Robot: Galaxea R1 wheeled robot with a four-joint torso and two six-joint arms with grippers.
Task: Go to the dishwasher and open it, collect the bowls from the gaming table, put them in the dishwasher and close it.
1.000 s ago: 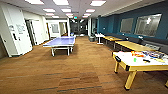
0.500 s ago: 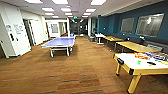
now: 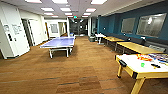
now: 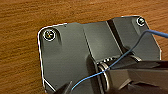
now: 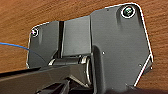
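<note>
1. Looking down a big open rec room from the head view, brown wood-look floor (image 3: 75,72) everywhere and ceiling light panels overhead.
2. The gaming table (image 3: 135,65) sits at about 4 o'clock, pretty close: white top, yellow sides and legs, black slot on the near end.
3. On that white top there's a small green thing (image 3: 142,64), a dark flat thing (image 3: 155,66) just beside it, and some orange and colourful clutter (image 3: 147,57) further back. Too blurry to say what any of them really are, so can't call out bowls for sure.
4. A blue ping-pong table (image 3: 59,43) stands at roughly 11 o'clock, well apart from the gaming table.
5. A row of yellow-topped tables (image 3: 136,47) runs along the teal wall (image 3: 110,23) at 2 o'clock, with framed panels on that wall.
6. Both wrist views just show the robot's dark plate over the wood floor, plus a thin blue cable (image 4: 130,51).
7. Grippers: honestly can't tell if either one is apart or together.
</note>
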